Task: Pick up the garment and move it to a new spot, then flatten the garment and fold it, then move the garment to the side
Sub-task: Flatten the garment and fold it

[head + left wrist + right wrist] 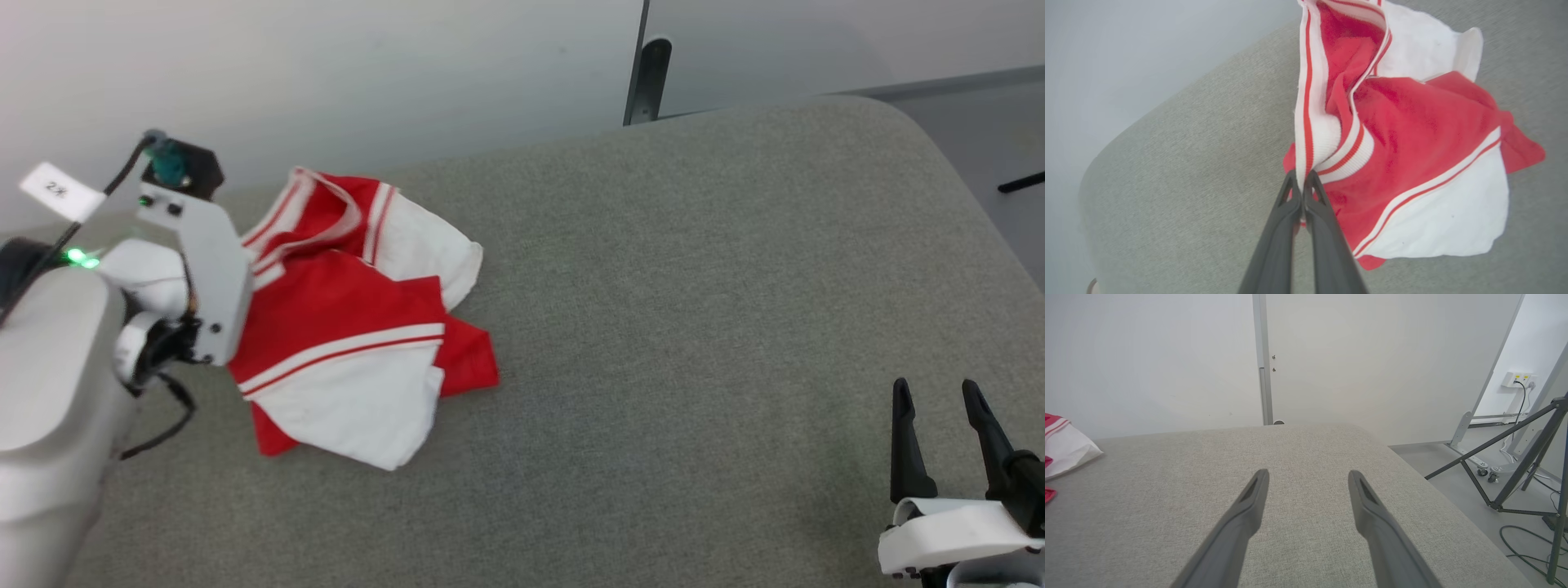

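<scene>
The garment [343, 327] is a red jersey with white sleeves and red-and-white striped trim, lying crumpled at the left of the grey padded table [694, 327]. Its lettering is hidden in the folds. In the left wrist view my left gripper [1302, 179] is shut on the striped trim of the garment [1412, 134], which rises from the fingertips. In the head view the left wrist housing [204, 269] covers those fingers at the garment's left edge. My right gripper [939, 400] stands open at the lower right, far from the cloth, with nothing between its fingers [1253, 498]. A white sleeve of the garment [1065, 449] shows at the left edge of the right wrist view.
The table's rounded far corner [882, 114] lies at the upper right, with grey floor beyond it. A dark post [649, 77] stands behind the table against the white wall. A tripod [1515, 473] and cables stand on the floor to the right of the table.
</scene>
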### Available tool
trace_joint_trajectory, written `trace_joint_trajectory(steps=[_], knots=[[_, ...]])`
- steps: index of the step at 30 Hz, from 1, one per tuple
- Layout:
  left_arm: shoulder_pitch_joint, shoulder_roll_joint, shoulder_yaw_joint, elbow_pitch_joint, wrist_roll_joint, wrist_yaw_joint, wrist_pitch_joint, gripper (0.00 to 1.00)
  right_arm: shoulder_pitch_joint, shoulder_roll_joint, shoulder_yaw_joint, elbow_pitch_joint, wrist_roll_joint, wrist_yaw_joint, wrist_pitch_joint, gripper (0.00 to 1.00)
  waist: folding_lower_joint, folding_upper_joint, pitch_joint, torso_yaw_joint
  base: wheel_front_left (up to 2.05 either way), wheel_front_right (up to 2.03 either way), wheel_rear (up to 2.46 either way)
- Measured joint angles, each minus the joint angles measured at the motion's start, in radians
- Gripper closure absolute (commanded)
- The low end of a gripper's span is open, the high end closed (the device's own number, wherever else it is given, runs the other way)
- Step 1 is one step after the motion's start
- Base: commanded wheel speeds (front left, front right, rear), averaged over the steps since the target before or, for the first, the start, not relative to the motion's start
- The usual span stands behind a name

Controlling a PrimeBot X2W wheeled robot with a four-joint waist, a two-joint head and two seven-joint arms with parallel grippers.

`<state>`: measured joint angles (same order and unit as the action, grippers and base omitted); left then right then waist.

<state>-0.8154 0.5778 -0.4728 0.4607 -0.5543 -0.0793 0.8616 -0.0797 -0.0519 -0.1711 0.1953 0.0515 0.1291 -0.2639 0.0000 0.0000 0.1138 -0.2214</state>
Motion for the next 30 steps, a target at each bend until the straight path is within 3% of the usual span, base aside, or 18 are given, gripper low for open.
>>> trace_joint_trajectory(steps=[5,9,11,13,14,15,24,30], knots=[[-0.011,0.025,0.002,0.116,0.028,0.0,-0.072,1.0,-0.016,0.0,0.004,0.0,0.006,0.0,0.0,0.0,0.0,0.0,0.027,-0.007,0.0,0.0,0.0],[-0.008,-0.002,-0.005,0.2,0.023,-0.002,-0.114,1.0,-0.02,0.0,0.005,0.002,0.01,0.0,0.0,0.0,0.0,0.0,0.046,-0.012,0.0,0.0,0.0],[-0.007,-0.019,-0.006,0.233,0.014,-0.009,-0.131,0.95,-0.027,0.0,0.008,0.006,0.011,0.0,0.0,0.0,0.0,0.0,0.052,-0.012,0.0,0.0,0.0],[-0.009,-0.034,-0.006,0.261,0.008,-0.012,-0.153,0.45,-0.03,0.001,0.012,0.009,0.012,0.0,0.0,0.0,0.0,0.0,0.053,-0.008,0.0,0.0,0.0],[-0.011,-0.039,-0.003,0.274,-0.001,-0.015,-0.163,0.05,-0.03,0.001,0.013,0.011,0.012,0.0,0.0,0.0,0.0,0.0,0.051,-0.005,0.0,0.0,0.0],[-0.016,-0.043,-0.003,0.285,-0.002,-0.018,-0.175,0.0,-0.029,0.0,0.014,0.011,0.011,0.0,0.0,0.0,0.0,0.0,0.048,-0.003,0.0,0.0,0.0],[-0.014,-0.099,-0.004,0.277,-0.011,-0.02,-0.324,0.0,-0.003,0.001,0.024,0.017,-0.014,0.0,0.0,0.0,0.0,0.0,-0.024,0.042,0.0,0.0,0.0],[0.045,-0.151,-0.036,0.189,-0.036,-0.022,-0.302,0.0,0.014,0.0,0.037,0.023,-0.02,0.0,0.0,0.0,0.0,0.0,-0.069,0.079,0.0,0.0,0.0]])
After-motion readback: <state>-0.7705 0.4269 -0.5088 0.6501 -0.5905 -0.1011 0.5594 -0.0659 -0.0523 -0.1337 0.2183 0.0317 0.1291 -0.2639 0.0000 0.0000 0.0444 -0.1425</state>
